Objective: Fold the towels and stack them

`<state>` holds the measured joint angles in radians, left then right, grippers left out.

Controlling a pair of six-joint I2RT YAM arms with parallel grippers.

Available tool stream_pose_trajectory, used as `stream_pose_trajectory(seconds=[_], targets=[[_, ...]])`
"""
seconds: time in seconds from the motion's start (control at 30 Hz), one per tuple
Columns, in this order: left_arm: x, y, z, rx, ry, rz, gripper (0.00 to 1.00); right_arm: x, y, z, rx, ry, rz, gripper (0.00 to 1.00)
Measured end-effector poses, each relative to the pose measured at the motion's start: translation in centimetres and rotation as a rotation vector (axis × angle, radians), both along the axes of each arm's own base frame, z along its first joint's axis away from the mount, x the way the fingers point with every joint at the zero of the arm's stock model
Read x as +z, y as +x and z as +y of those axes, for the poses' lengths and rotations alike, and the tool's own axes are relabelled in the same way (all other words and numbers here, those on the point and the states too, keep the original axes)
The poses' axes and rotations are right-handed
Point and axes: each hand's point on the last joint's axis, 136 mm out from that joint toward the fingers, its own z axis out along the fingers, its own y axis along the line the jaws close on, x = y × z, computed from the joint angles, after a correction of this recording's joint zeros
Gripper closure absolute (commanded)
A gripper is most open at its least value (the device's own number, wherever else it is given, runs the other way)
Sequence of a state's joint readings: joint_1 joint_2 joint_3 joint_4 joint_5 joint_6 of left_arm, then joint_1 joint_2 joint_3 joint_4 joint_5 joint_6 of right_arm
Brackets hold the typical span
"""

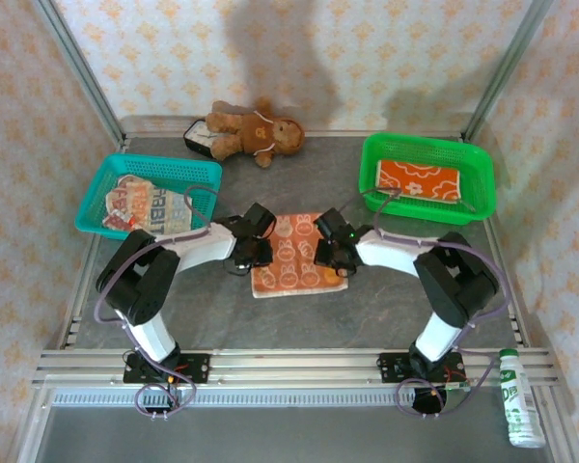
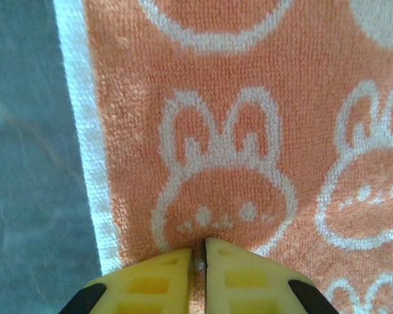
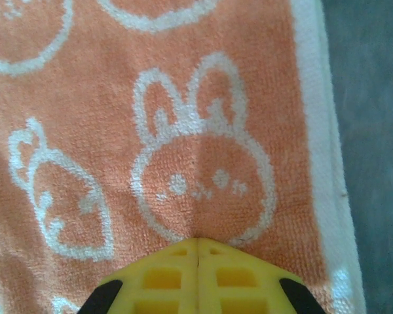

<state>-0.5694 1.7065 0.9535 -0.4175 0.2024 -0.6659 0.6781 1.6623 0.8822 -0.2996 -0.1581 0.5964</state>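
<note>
The orange-and-cream towel [image 1: 294, 258] with cartoon rabbits lies flat in the middle of the table. At its left edge, my left gripper [image 1: 252, 253] [image 2: 204, 243] is slightly open just over its cloth [image 2: 249, 131]; orange fabric shows in the narrow slit between the yellow fingers. My right gripper [image 1: 330, 253] [image 3: 197, 239] is shut at the right edge, and the cloth [image 3: 183, 118] puckers into its closed tips. A cream lettered towel [image 1: 147, 204] lies crumpled in the teal basket [image 1: 101, 183]. The orange flowered towel [image 1: 420, 179] lies folded in the green basket [image 1: 478, 164].
A brown teddy bear [image 1: 253, 131] lies at the back of the table. A white and green bottle [image 1: 521, 397] lies beyond the front rail at the right. Metal frame posts stand at the back corners, with patterned walls around.
</note>
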Motion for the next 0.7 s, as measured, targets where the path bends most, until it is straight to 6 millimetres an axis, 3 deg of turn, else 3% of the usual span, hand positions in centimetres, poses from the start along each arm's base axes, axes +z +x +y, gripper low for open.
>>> stream_pose_trajectory(seconds=[0.2,0.33,0.43,0.53,0.7], targets=[[0.1,-3.8,0.5,-0.004,-0.024,0.017,0.86,0.1,-4.9,-0.1,0.003,0.005,0.021,0.98],[1.1,-4.3,0.6,-0.011,-0.022,0.028,0.86,1.2,-5.2,-1.0,-0.023,-0.019,0.013,0.97],[2.9,-2.8,0.4,-0.013,-0.028,-0.001,0.88,3.2,-3.5,-0.8,-0.034,-0.029,-0.025,1.00],[5.3,0.3,0.5,0.012,-0.044,-0.063,0.93,5.5,-0.2,-0.3,-0.059,-0.016,-0.082,1.00],[6.1,5.3,2.2,0.067,-0.023,-0.107,0.97,5.9,4.2,-0.9,-0.085,-0.058,-0.114,1.00]])
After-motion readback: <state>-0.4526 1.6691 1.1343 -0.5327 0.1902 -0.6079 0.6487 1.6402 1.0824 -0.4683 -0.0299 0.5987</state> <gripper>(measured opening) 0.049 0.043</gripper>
